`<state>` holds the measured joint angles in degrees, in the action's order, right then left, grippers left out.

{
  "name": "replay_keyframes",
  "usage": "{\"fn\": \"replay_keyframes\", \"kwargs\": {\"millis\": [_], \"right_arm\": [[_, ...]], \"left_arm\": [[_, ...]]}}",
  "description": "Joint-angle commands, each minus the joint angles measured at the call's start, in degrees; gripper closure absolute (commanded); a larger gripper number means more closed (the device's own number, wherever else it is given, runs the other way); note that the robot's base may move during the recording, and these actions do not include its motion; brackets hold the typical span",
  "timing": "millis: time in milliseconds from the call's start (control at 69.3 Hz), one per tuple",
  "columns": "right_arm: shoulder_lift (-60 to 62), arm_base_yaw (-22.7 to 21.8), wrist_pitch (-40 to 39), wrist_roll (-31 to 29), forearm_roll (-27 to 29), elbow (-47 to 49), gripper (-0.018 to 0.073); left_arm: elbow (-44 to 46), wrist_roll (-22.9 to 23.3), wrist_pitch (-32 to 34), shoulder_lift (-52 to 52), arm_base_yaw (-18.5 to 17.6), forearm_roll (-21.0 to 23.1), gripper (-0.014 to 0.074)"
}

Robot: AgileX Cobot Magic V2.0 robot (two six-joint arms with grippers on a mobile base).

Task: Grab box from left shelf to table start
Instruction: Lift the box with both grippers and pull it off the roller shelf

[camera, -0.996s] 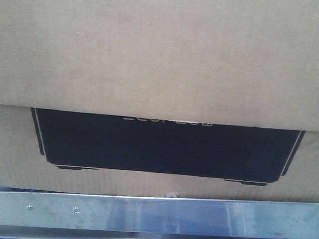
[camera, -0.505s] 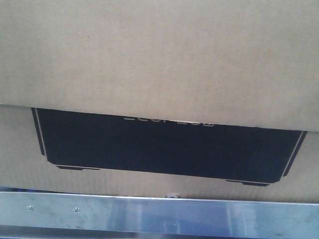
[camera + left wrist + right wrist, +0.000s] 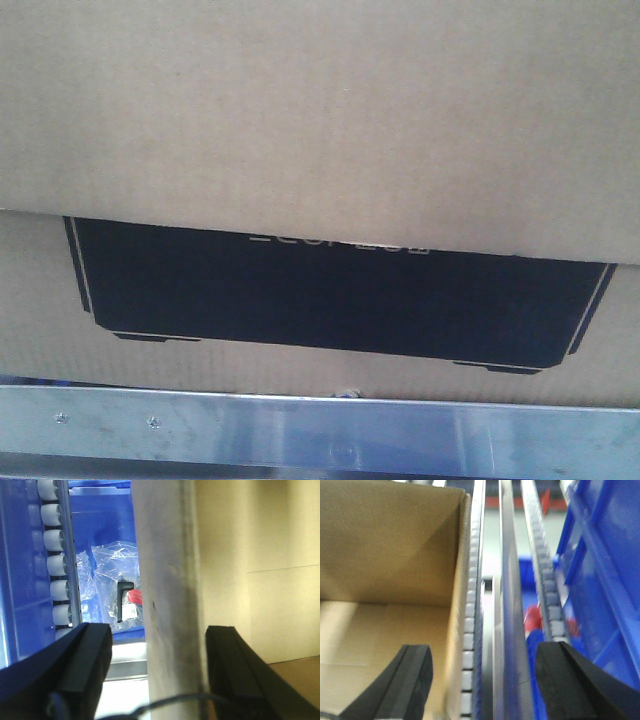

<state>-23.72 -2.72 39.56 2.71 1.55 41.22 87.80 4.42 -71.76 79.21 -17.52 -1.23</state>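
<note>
On the left shelf [image 3: 468,630], just behind its steel front bar [image 3: 320,435]: the cardboard box [image 3: 320,110], black printed panel toward the front camera. Astride one side wall, the left hand [image 3: 158,645], spread open, one finger inside, one outside, clamped on nothing. Astride the opposite wall, the right hand [image 3: 483,652], likewise open, wall and roller row [image 3: 547,590] between its fingers. Beyond the left hand, a blue bin [image 3: 100,515] holding a clear bag [image 3: 115,562].
</note>
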Motion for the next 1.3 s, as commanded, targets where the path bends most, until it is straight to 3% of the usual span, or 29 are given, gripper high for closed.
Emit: {"fn": "replay_keyframes", "kwargs": {"millis": [0, 289, 433, 707, 780, 852, 1011, 1054, 1126, 1285], "right_arm": [[-7.0, -0.2, -0.9, -0.3, 1.8, 7.6, 0.0018], [-26.9, -0.2, 14.6, -4.3, 3.6, 25.3, 0.0018], [-35.7, -0.2, 16.3, -4.9, 3.6, 30.1, 0.0018], [-47.7, -0.2, 15.2, -5.4, 4.4, 30.6, 0.0023], [-48.9, -0.2, 15.2, -6.4, 4.4, 30.6, 0.0074], [-49.2, -0.2, 15.1, -7.1, 4.4, 30.6, 0.0184], [-49.2, -0.2, 15.2, -7.3, 4.4, 30.6, 0.0526], [-49.2, -0.2, 15.2, -7.3, 4.4, 30.6, 0.0499], [-49.0, -0.2, 14.9, -7.3, 4.4, 30.6, 0.0498], [-46.4, -0.2, 13.4, -7.3, 4.7, 30.6, 0.0501]], "left_arm": [[1.9, 0.7, -3.4, -1.6, -0.4, -0.1, 0.0290], [1.9, 0.7, -3.4, -1.6, -0.4, 0.0, 0.0290], [1.9, 0.7, -3.4, -1.6, -0.4, 0.1, 0.0290], [1.9, 0.7, -3.4, -1.6, -0.4, 0.3, 0.0290], [1.9, 0.7, -3.4, -1.6, -0.4, 0.3, 0.0298], [1.9, 0.7, -3.4, -1.6, -0.4, 0.3, 0.0347], [1.9, 0.7, -3.3, -1.6, -0.4, 0.3, 0.0617], [1.9, 0.7, -3.3, -1.6, -0.4, 0.5, 0.0709], [1.9, 0.7, -3.3, -1.6, -0.4, 1.2, 0.0674], [1.9, 0.8, -3.3, -2.8, -0.4, 2.0, 0.0688]]}}
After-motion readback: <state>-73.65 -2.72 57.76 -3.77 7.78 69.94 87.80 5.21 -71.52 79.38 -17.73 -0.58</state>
